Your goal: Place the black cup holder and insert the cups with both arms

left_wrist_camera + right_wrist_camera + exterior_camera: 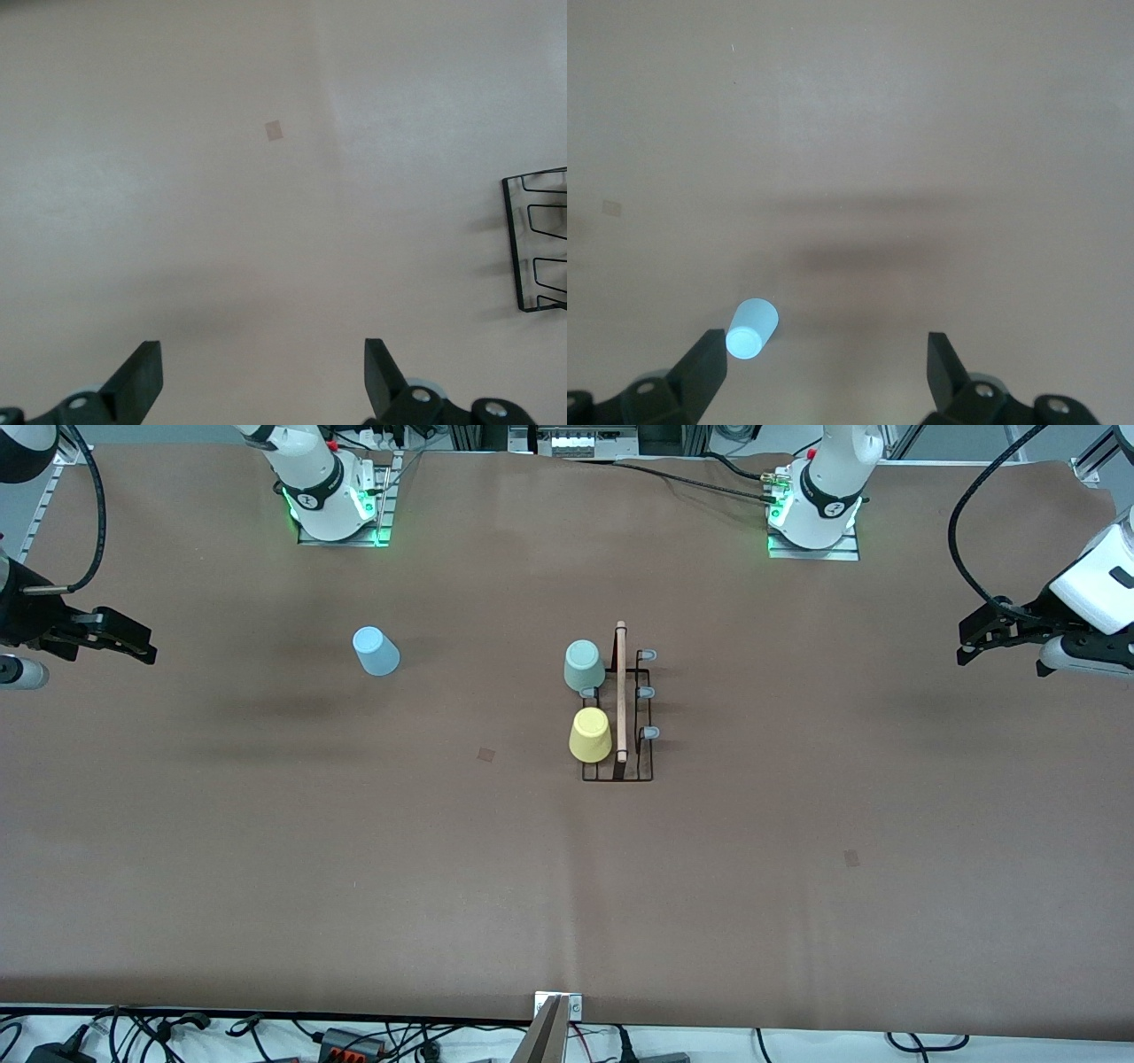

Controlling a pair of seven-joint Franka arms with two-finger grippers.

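Clearly, from the front view, I have the black cup holder (619,708) standing mid-table with the grey-green cup (584,667) and the yellow cup (590,735) already upside down on pegs on its side toward the right arm's end; only the light blue cup (376,651) is left, upside down on the table (266,868) well apart from the holder toward that same end. The right gripper (133,644) hangs over the table edge at its end, the left gripper (979,640) waits at the other, both empty. My left wrist view shows its fingers (142,376) spread wide over bare table, the holder's wire frame (535,239) at the edge. My right wrist view shows spread fingers (704,367) with the blue cup (752,328) just beside one; I judge I should centre it between them before descending, then grip low on its wall.
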